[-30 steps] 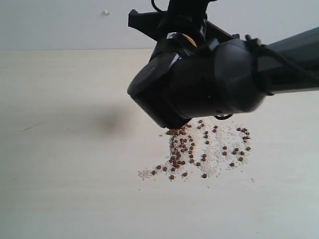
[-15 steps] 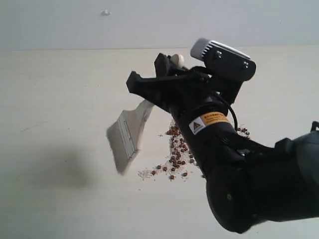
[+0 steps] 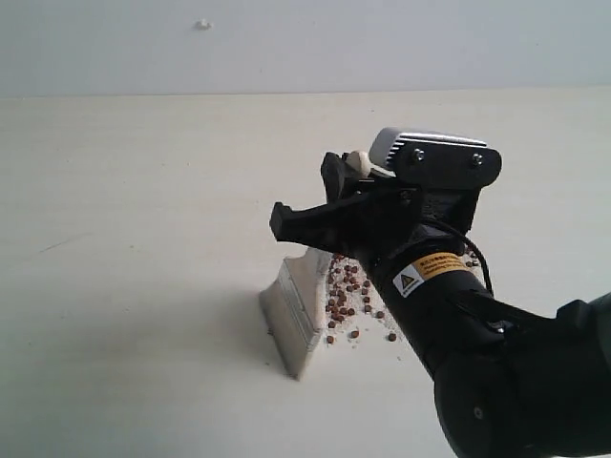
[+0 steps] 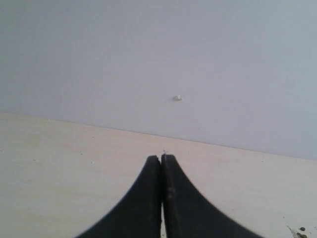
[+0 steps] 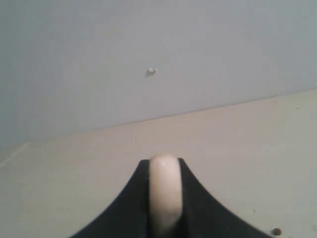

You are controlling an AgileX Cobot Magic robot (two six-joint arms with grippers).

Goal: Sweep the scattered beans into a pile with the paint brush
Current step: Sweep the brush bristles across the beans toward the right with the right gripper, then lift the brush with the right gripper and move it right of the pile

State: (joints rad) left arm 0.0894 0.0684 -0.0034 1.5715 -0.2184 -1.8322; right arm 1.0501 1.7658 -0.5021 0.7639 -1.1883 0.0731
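The paint brush hangs tilted from my right gripper, which is shut on its pale wooden handle. Its off-white bristles touch the table just left of the beans, a cluster of tiny dark reddish-brown pellets partly hidden behind the arm. The rounded handle end pokes out above the black fingers. My left gripper shows only in its own wrist view, shut with nothing between its fingers, pointing at the far wall over bare table.
The pale wooden table stretches wide to the left of the brush. A grey wall with a small white knob stands behind. My right arm's black body fills the lower right.
My right arm has swung down and right, bringing the brush from the air to the table at the left edge of the beans. Whitish grit at the pile's left is now covered by bristles.
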